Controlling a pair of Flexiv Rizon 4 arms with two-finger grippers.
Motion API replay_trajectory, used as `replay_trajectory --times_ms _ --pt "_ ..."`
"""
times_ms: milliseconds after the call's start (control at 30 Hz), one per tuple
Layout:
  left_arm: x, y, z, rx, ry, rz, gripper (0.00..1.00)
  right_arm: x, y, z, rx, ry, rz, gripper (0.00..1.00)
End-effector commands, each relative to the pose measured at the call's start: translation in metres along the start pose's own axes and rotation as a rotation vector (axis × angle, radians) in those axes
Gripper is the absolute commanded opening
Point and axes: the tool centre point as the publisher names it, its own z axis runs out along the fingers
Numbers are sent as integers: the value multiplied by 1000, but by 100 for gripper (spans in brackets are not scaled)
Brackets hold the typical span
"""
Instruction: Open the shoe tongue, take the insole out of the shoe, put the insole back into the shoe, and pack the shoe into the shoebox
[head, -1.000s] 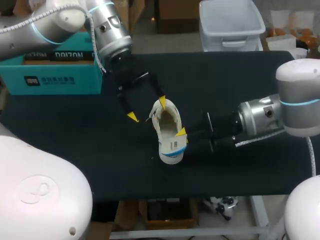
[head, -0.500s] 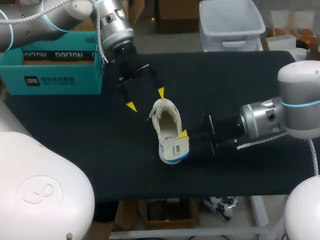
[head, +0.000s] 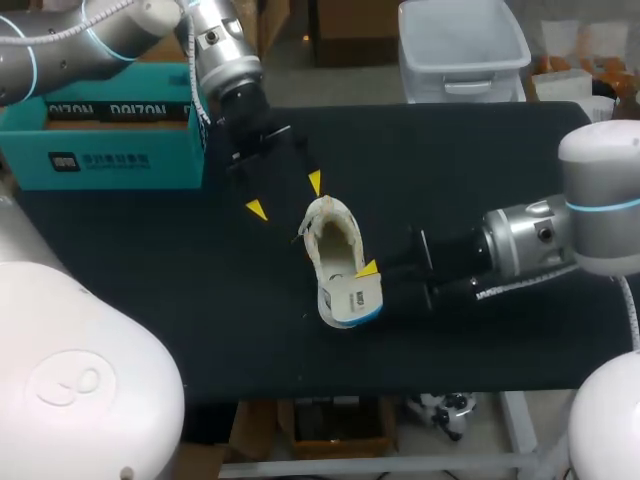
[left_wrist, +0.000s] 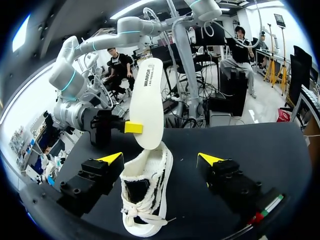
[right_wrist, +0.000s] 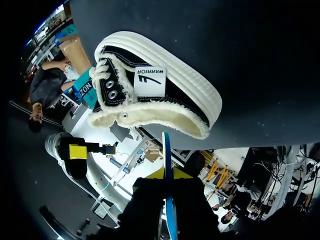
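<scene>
A white-soled shoe (head: 335, 240) with fleecy lining lies on the black table, its opening facing up. My right gripper (head: 364, 278) is shut on the insole (head: 350, 298), which stands upright over the heel with its blue underside showing. From the left wrist, the insole (left_wrist: 147, 100) rises from the collar of the shoe (left_wrist: 145, 195). Seen from the right wrist, the insole (right_wrist: 167, 165) is edge-on between the fingers of the right gripper (right_wrist: 167, 174), and the shoe (right_wrist: 160, 90) is just ahead. My left gripper (head: 286, 195) hangs open beyond the toe, holding nothing; the left gripper (left_wrist: 160, 159) is well above the table, clear of the shoe.
A teal shoebox (head: 100, 140) stands open at the table's far left corner, behind the left arm. Bare black tabletop (head: 180, 300) lies to the shoe's left, and more of it lies to the far right.
My left gripper has drawn back from the shoe's toe toward the far left, still open. The right gripper has kept its hold and the insole has shifted slightly at the heel.
</scene>
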Motion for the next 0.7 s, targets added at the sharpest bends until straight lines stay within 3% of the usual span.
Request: replay_trajectory --times_ms 33,133,333,700 --pt "0 -2 3 -2 -2 6 100 -1 1 -2 5 3 1 0" --pt "0 -5 6 -14 -3 10 100 -2 1 -2 7 6 1 0" --pt "7 -20 14 -57 -88 18 100 -1 1 -3 7 23 8 0" --pt "30 -49 42 -107 -355 -14 100 8 5 -5 -2 42 8 0"
